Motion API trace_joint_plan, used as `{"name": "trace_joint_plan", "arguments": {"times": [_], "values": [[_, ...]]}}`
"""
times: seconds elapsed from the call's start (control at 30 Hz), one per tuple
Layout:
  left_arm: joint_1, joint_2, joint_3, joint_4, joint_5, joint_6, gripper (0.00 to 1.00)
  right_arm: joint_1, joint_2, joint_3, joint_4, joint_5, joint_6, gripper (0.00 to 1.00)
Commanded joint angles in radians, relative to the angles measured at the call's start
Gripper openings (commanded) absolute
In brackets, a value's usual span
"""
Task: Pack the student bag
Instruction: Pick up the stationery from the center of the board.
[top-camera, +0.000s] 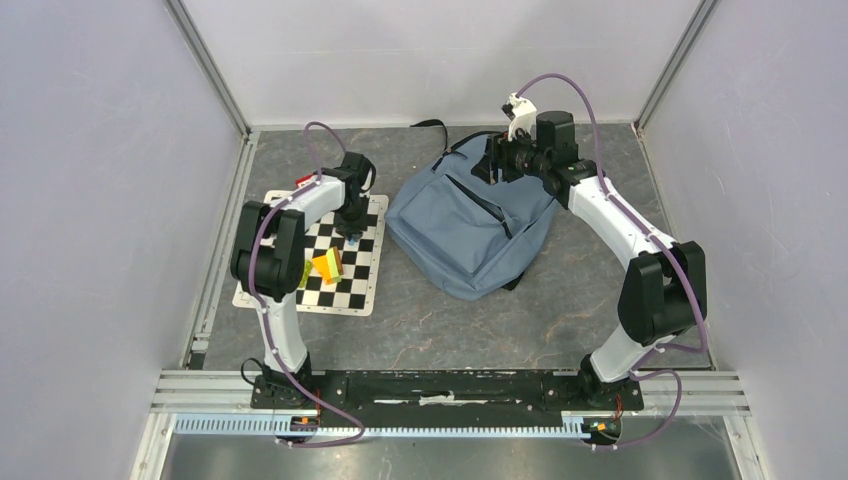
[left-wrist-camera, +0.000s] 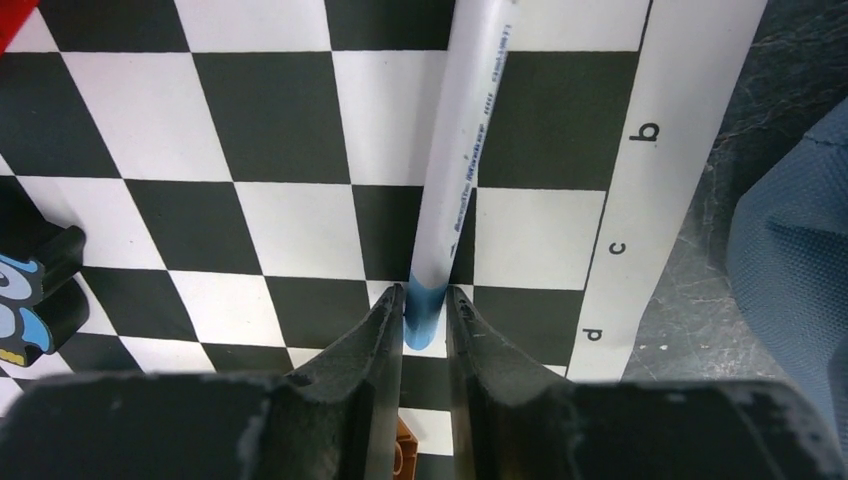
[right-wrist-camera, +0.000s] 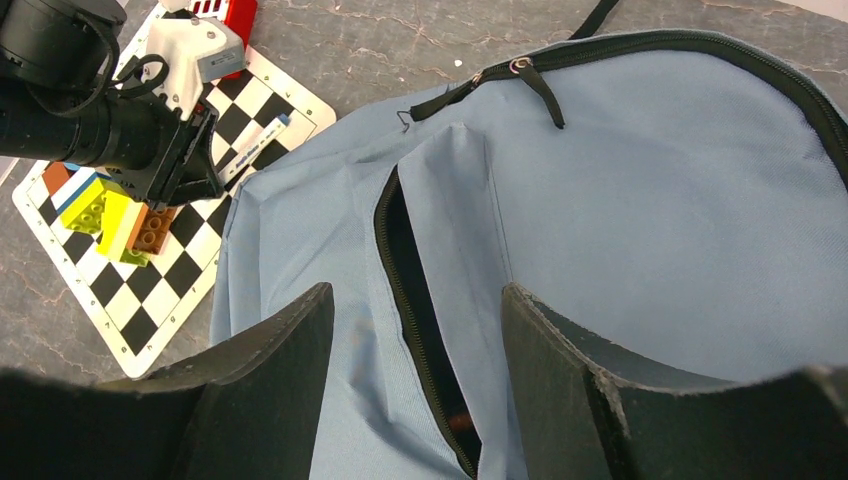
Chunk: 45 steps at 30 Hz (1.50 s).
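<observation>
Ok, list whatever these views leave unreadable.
Left wrist: whether the left gripper clamps the marker; its fingers flank the blue end, contact unclear. Marker's far end cut off by the top edge.
Right wrist: student bag pocket interior, too dark.
Top: blocks on the chessboard, partly behind the left arm.

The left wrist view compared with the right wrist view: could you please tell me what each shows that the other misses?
Only the left wrist view: the chessboard's edge letters, and the left fingers pressed on the white marker's blue end. Only the right wrist view: the student bag's open front pocket framed by the open right fingers, plus yellow bricks. Both: chessboard, marker, bag.
</observation>
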Motion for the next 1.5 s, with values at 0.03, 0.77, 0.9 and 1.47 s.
{"name": "trace_joint_plan", "arguments": {"times": [0.03,0.77,0.9,1.47], "values": [[0.008,0.028,0.028,-0.021,0.034,-0.027,0.21,-0.006,-0.042,-0.001,0.017,0.006,-0.013,0.66],[-0.081,-0.415,-0.117,0.498,0.602,-0.390,0.02,0.025,-0.049,0.026,0.222,-0.121,0.323,0.71],[-0.144,-0.407,-0.101,0.578,0.669,-0.453,0.02,0.051,-0.024,0.034,0.304,-0.164,0.414,0.69],[-0.256,-0.372,-0.111,0.686,0.695,-0.528,0.02,0.082,0.022,0.034,0.316,-0.191,0.457,0.19]]}}
